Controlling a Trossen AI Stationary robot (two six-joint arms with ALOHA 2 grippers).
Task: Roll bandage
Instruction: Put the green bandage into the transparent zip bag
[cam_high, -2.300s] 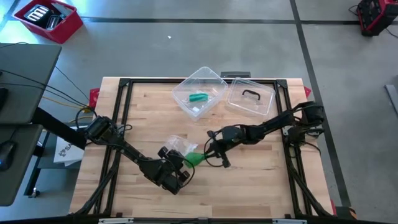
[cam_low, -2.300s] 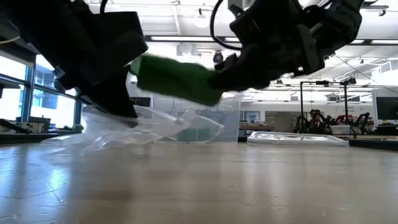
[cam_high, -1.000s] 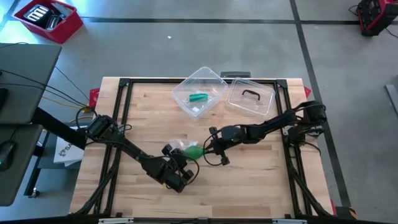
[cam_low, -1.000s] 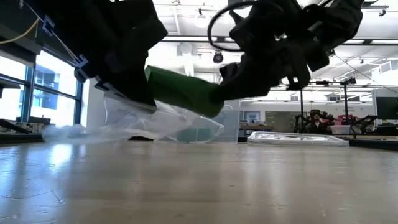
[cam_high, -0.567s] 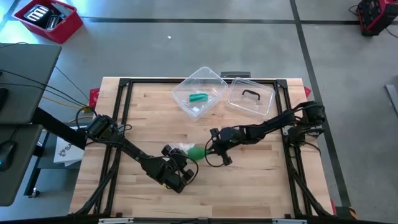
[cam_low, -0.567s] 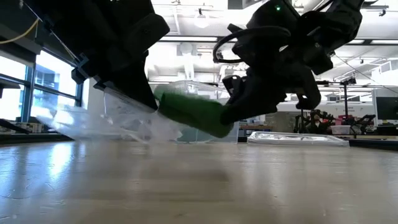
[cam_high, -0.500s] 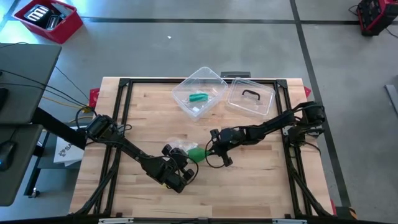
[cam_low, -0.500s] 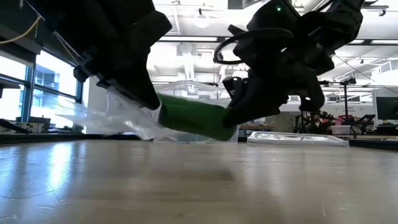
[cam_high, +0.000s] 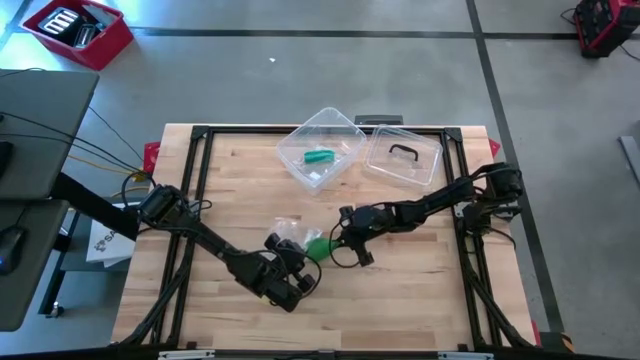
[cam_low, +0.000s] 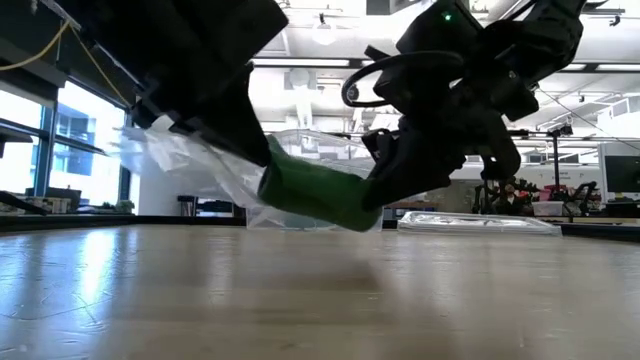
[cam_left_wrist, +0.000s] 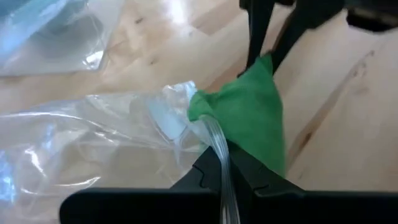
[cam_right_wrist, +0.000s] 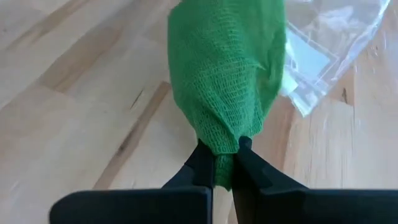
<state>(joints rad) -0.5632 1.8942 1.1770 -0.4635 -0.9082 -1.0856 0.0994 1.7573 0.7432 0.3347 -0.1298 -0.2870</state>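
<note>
A green bandage, a soft bunched roll, hangs just above the table's middle between my two grippers; the low view shows the bandage tilted, clear of the wood. A crumpled clear plastic bag hangs beside its far end. My left gripper comes from the near left and is shut on the bag. My right gripper comes from the right and is shut on the bandage. Whether the bandage's far end is inside the bag, I cannot tell. My left gripper pinches an edge of the bag between its two fingers, where the plastic lies against the bandage. The fingers slant down from the table's near left. The bag trails slack toward the left, off the table. My right gripper pinches the bandage's gathered near end between its two fingers, coming from the table's right and slanting down, along the bandage. The bandage reaches out from the fingers toward the bag, lifted clear of the table.
At the table's far side stand a clear container with a green roll in it and, to its right, its clear lid with a black handle. Bare wood lies near the front edge and on the left.
My right gripper has sunk a little and tipped, bringing the bandage lower above the table. The bag's loose part has swung upward in my left gripper's hold. Both grippers stay shut.
</note>
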